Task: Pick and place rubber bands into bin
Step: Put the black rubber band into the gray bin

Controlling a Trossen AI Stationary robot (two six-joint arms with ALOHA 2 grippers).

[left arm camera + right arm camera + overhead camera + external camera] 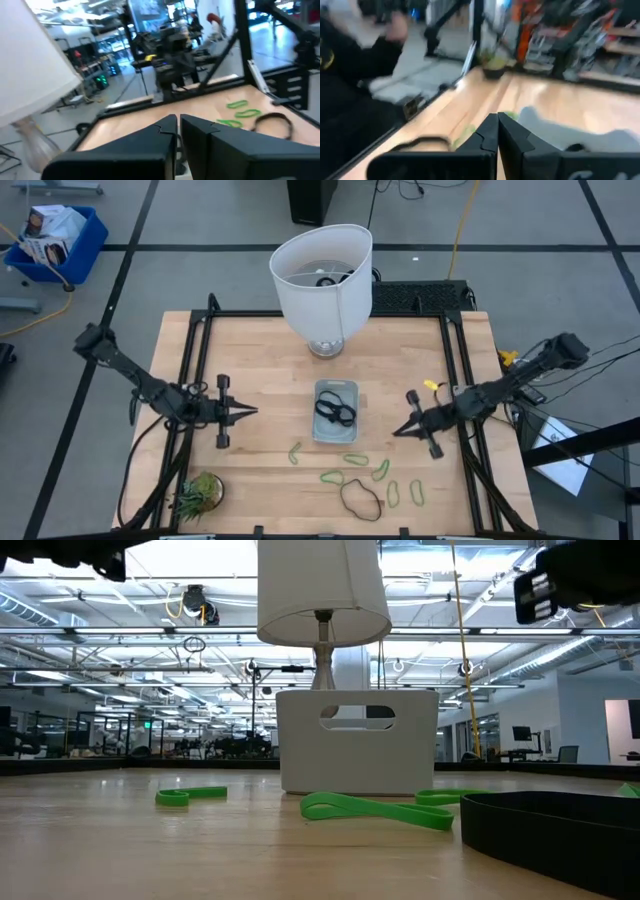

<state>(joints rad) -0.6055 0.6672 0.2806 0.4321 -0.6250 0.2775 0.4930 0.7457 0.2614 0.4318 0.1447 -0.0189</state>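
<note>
A wooden table [260,360] is viewed from above, with the bin [322,430] placed near its centre, just in front of a white lampshade [322,275] on its stand. Dark rubber bands [336,411] are seen lying inside the bin (a tangle of black loops against the pale plastic). The remaining rubber bands are spread on the table in front of the bin: light-green ovals [356,459] are scattered in a loose arc, and a larger dark loop [360,500] is laid among them, near the table's front edge. A spiky green plant [199,494] is found at the front left corner. The left gripper [252,411] is held above the table to the left of the bin, well apart from every band; in its wrist view the fingers [165,131] are shown with only a narrow slit between them, and nothing is gripped. The right gripper [396,433] is held to the right of the bin, its tips pressed fully together in its wrist view, with nothing caught between them. In the low view the bin is seen as a pale box behind green bands lying flat on the wood.
</note>
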